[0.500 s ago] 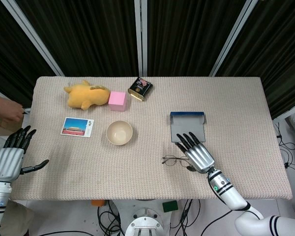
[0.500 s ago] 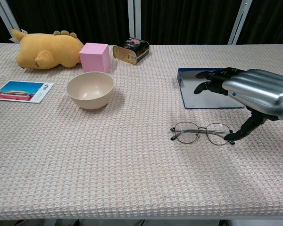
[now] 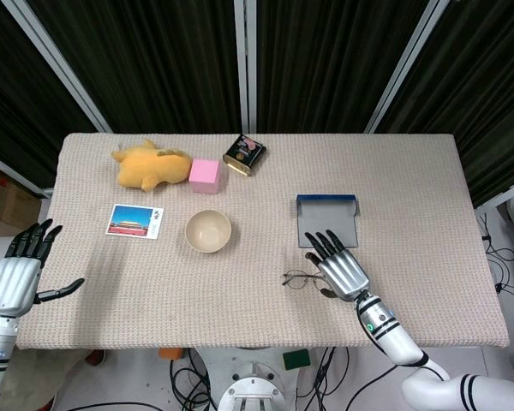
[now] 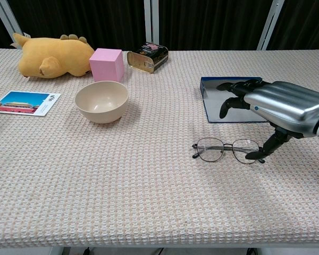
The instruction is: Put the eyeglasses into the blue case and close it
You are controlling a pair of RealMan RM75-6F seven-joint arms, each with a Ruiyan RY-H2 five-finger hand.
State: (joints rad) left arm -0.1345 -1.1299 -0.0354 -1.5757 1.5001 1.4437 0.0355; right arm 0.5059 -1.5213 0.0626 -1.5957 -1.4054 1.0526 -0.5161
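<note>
Change: your right hand has slid a touch left and dipped, its thumb now lower beside the right lens; the person's arm at the far left edge has gone; the glasses haven't budged.
Table: woven beige cloth carries everything.
Left hand: you're parked off the near-left corner, fingers spread, thumb out, holding nothing; seen in the head view only.
Right hand: palm down over the glasses' right end, fingers apart and reaching toward the case, nothing gripped; whether the thumb tip touches the frame, I cannot tell.
Plush toy: yellow, lying at far left.
Blue case: open and flat at right of centre, just beyond your fingertips.
Bowl: cream, upright, left of centre.
Pink cube: just right of the plush toy.
Postcard: flat, left of the bowl.
Tin: dark, lying on its side, far of centre.
Eyeglasses: thin wire frame, lying on the cloth just nearer than the case, outside it.
</note>
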